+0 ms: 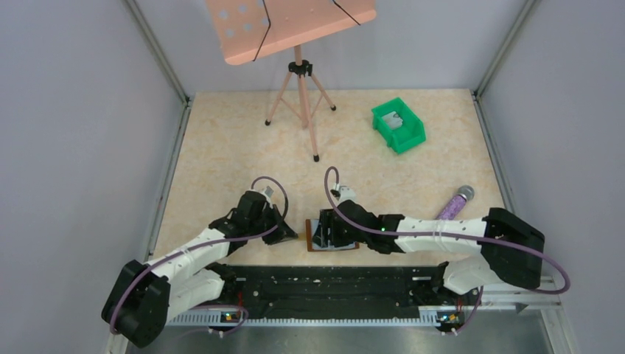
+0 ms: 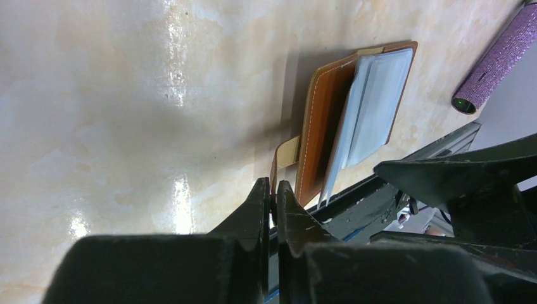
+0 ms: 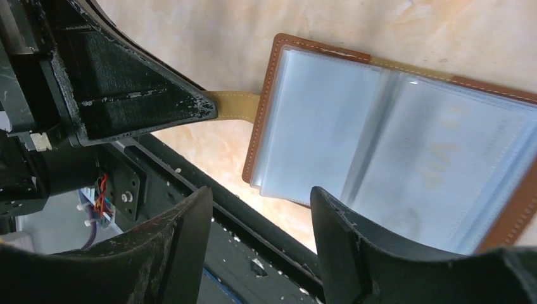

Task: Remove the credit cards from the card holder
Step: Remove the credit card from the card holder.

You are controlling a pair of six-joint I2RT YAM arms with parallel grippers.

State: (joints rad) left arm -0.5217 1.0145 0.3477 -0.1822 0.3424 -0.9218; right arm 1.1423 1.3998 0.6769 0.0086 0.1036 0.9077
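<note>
Top view: the left fingers [image 1: 290, 234] were closed beside the open card holder [image 1: 317, 240] on the counter [image 1: 221, 147], with the right fingers [image 1: 333, 227] above it. Left wrist: the closed fingers pinched the holder's tan side tab [image 2: 286, 154], directly ahead. Right wrist: the fingers were apart and empty, the blue-grey panels [image 3: 392, 152] just beyond their tips.

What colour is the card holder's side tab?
The tab is pale tan; clearest in right wrist view.
</note>
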